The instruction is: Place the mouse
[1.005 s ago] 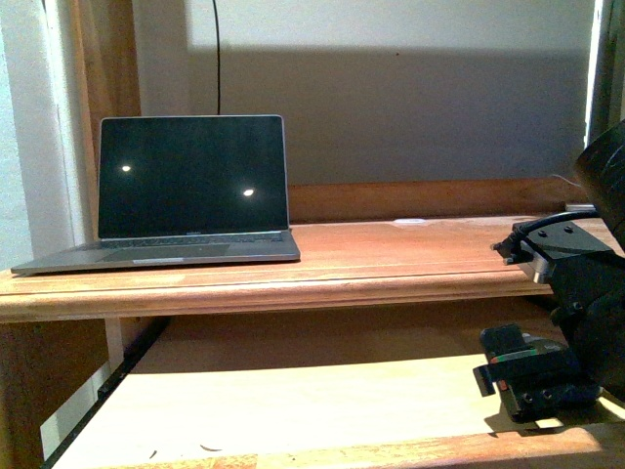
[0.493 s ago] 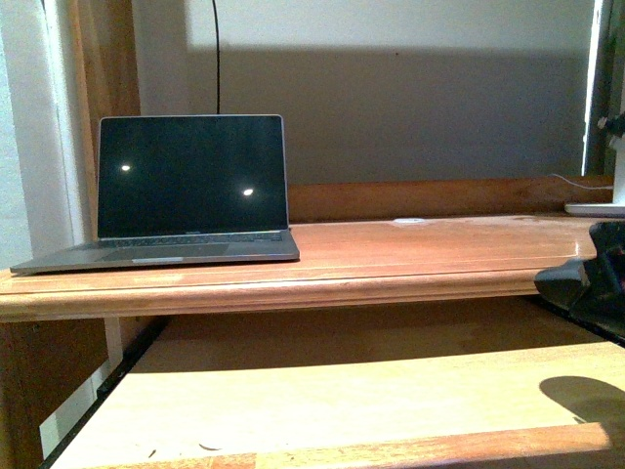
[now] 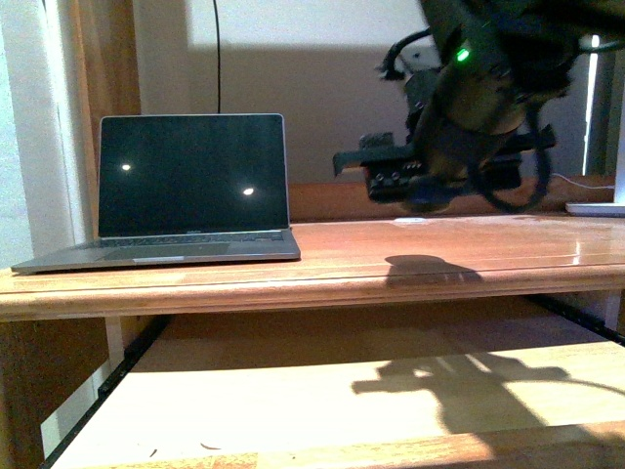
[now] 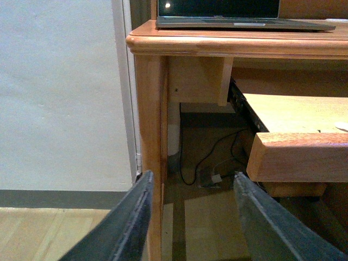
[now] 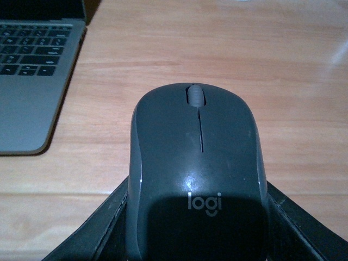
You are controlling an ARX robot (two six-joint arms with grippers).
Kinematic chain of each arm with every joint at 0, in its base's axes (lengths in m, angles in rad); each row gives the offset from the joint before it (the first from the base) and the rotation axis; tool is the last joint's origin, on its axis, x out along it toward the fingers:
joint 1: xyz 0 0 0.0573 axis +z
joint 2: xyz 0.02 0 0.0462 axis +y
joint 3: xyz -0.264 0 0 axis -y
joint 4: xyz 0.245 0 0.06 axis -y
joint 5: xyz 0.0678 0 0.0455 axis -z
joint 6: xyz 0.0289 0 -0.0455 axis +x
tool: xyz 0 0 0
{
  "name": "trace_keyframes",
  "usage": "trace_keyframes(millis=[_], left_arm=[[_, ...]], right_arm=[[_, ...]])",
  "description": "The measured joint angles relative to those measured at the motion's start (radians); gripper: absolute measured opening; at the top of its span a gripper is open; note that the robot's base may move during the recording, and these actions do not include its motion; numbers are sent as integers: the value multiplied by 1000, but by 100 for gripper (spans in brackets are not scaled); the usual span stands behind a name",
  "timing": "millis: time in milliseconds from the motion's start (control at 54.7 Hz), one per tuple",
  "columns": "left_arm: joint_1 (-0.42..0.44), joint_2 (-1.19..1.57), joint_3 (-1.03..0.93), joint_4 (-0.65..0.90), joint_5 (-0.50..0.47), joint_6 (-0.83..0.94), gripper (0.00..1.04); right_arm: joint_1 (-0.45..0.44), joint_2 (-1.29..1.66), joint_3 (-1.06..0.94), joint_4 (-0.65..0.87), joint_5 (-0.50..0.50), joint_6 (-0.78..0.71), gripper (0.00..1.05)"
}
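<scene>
The mouse (image 5: 198, 163) is dark grey with a scroll wheel and a "logi" mark. My right gripper (image 5: 198, 217) is shut on it, one black finger (image 5: 106, 223) on each side. It hangs just above the wooden desk top (image 5: 217, 49), right of the laptop (image 5: 32, 81). In the front view the right gripper (image 3: 391, 181) hovers over the desk top (image 3: 342, 264), right of the open laptop (image 3: 190, 186); the mouse is hidden there. My left gripper (image 4: 193, 175) is open and empty, low beside the desk leg (image 4: 152, 119).
A pull-out shelf (image 3: 293, 401) sits below the desk top and also shows in the left wrist view (image 4: 296, 157). Cables (image 4: 212, 168) lie on the floor under the desk. A white object (image 3: 596, 207) stands at the desk's far right.
My right arm has risen from low at the right, beside the shelf, to above the desk top, and moved left toward the laptop.
</scene>
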Motion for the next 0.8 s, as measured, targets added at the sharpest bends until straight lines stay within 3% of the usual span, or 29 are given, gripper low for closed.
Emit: trace_keyframes(millis=[274, 457, 713, 804], left_arm=[[0, 0, 0, 0, 0, 0, 97], [0, 0, 0, 0, 0, 0, 97], [0, 0, 0, 0, 0, 0, 97], [0, 0, 0, 0, 0, 0, 97]], right_arm=[[10, 288, 280, -44, 109, -29, 56], [13, 367, 379, -68, 125, -34, 56], [13, 363, 360, 36, 100, -27, 96], [-1, 312, 288, 97, 55, -2, 97]])
